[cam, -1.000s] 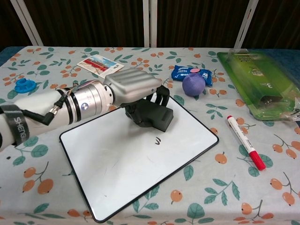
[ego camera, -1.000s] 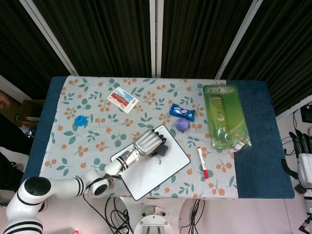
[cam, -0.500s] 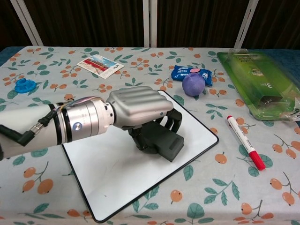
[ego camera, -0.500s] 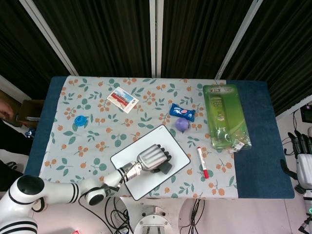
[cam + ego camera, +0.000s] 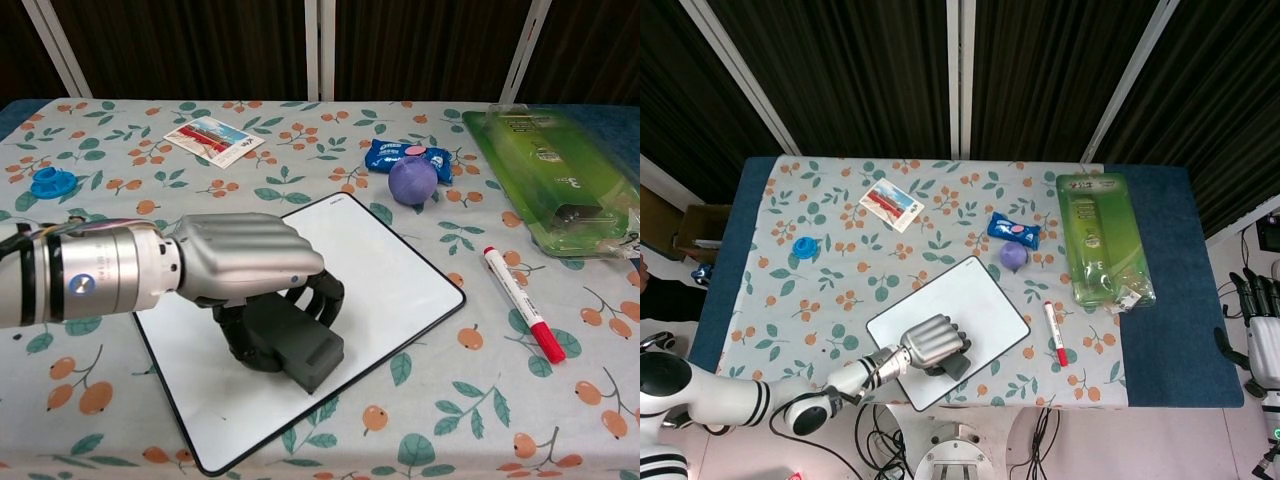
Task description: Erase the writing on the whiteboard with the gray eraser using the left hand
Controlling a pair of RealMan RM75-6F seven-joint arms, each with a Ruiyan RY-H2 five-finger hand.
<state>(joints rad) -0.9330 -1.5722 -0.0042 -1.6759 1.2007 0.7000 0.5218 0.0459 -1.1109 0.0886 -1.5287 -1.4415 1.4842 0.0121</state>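
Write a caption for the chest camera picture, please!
Left hand presses the gray eraser on a clean-looking whiteboard, red marker lying beside it.

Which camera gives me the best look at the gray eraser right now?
The chest view: the gray eraser shows large and close on the whiteboard, gripped by the left hand. The head view shows only a small dark sliver beside the hand.

Robot lab or test bay. Bench (image 5: 1160,300) under floral cloth (image 5: 840,260), black corrugated panels (image 5: 860,70) with white struts at 12 o'clock, loose cables (image 5: 1040,440) on floor at 6 o'clock.
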